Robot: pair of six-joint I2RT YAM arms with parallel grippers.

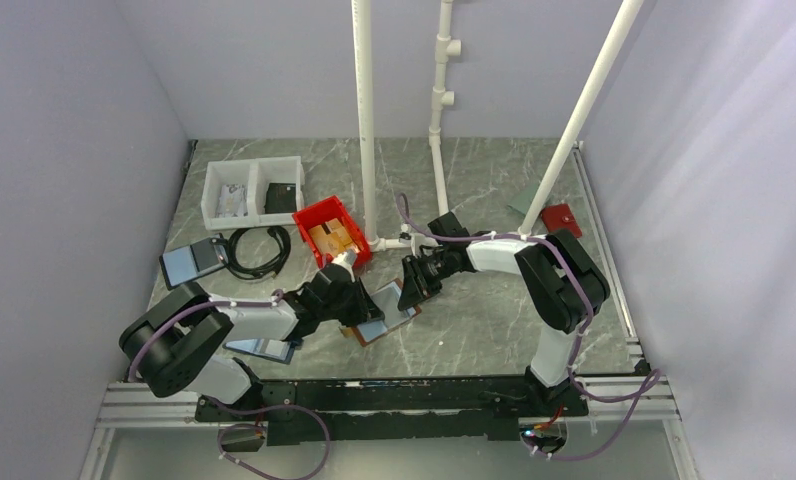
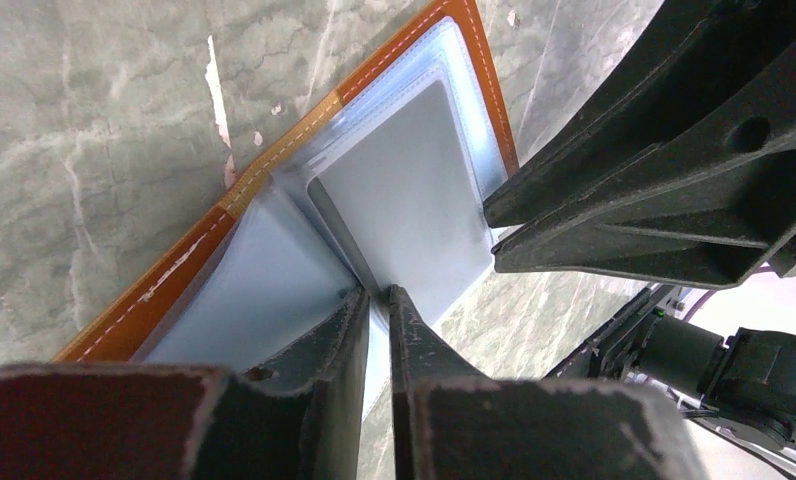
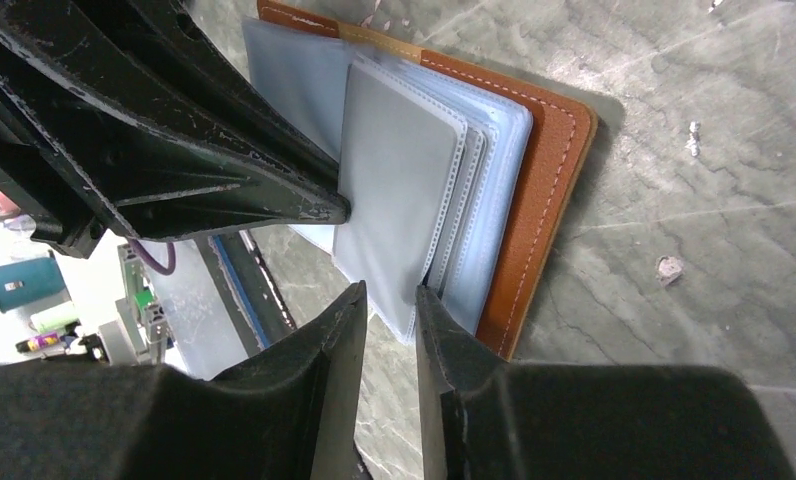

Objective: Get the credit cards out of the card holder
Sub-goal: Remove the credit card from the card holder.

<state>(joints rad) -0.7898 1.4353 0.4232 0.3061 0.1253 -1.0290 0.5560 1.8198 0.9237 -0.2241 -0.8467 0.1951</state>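
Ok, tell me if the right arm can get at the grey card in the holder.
Probably yes. The right gripper straddles the grey card at its lower edge, jaws slightly apart; the left gripper pinches the clear sleeves, and the card holder lies open.

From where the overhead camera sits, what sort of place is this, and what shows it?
Probably a robot lab test cell: plain walls box in a marble-patterned table, a white pipe frame stands on it, and left arm and right arm, bolted to a metal rail, meet at a card holder.
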